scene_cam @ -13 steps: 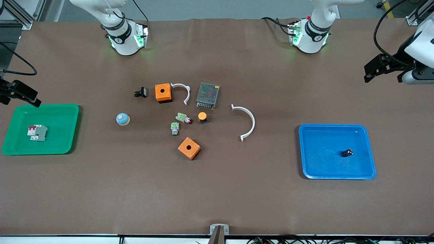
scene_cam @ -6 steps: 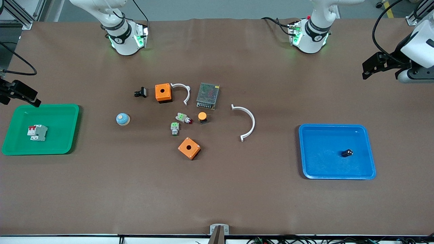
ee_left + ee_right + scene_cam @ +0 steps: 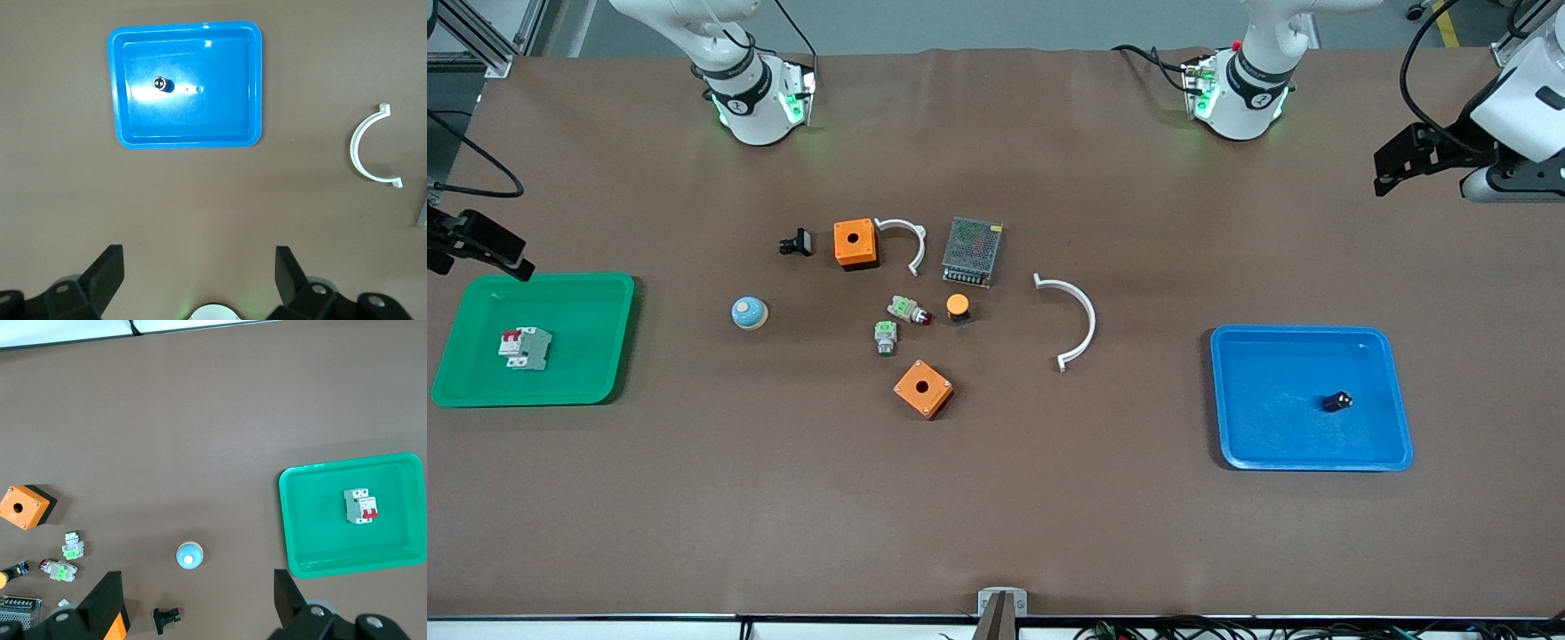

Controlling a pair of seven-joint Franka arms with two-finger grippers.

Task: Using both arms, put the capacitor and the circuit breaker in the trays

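The capacitor [image 3: 1336,402], a tiny black cylinder, lies in the blue tray [image 3: 1263,444] at the left arm's end of the table; it also shows in the left wrist view [image 3: 162,84]. The circuit breaker [image 3: 525,348], grey with red toggles, lies in the green tray [image 3: 596,302] at the right arm's end, and shows in the right wrist view [image 3: 360,506]. My left gripper [image 3: 1405,164] [image 3: 199,273] is open and empty, high over bare table. My right gripper [image 3: 480,244] [image 3: 197,600] is open and empty, over the table's edge by the green tray.
Mid-table lie two orange boxes [image 3: 855,243] [image 3: 923,388], two white arcs [image 3: 1080,320] [image 3: 907,240], a mesh power supply [image 3: 972,251], a blue dome button [image 3: 749,313], two green-topped parts [image 3: 886,337], an orange-capped button [image 3: 958,308] and a black clip [image 3: 796,242].
My left gripper has drifted a little toward the robots' side of the table, away from the blue tray. The right arm and all objects have not moved.
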